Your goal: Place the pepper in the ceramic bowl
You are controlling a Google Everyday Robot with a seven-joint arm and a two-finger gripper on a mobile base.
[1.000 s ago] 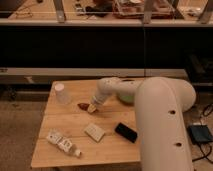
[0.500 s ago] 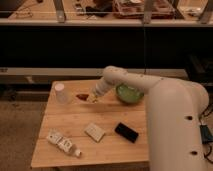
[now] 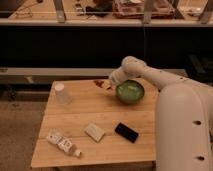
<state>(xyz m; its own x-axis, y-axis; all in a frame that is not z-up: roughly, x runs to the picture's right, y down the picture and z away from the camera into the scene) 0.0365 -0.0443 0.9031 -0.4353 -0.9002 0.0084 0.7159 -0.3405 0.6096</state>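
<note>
**Tabletop inventory, single camera view**

- Qty 1: pale wooden slatted table [image 3: 75,112], square-ish top. All items below sit on it or hang over it.
- Qty 1: round green ceramic bowl [image 3: 130,91], darker rim, paler inside. Upright at far-right of tabletop; nothing visible inside.
- Qty 1: small glossy dark red pepper [image 3: 101,83], above table, left of bowl and apart from it, outside the bowl. Right at the gripper tip; lifted off the wood.
- Qty 1: robot gripper [image 3: 110,84], light-coloured, at end of white arm [image 3: 150,75]. Raised well above table, betw. pepper and bowl's left rim. Grip state: closed, holding the pepper.
- Qty 1: translucent white plastic cup [image 3: 62,93], upright, far-left area, well apart from bowl.
- Qty 1: flat black rectangular phone [image 3: 126,132], lying flat, near-right area, angled to table edge.
- Qty 1: small white rectangular block [image 3: 94,131], flat, just left of phone, not touching.
- Qty 1: white labelled bottle [image 3: 63,144], lying on its side at near-left corner, cap end twd. front edge.
- Qty 1: large white robot body [image 3: 185,130], fills right side of view, overlapping table's right edge.
</note>
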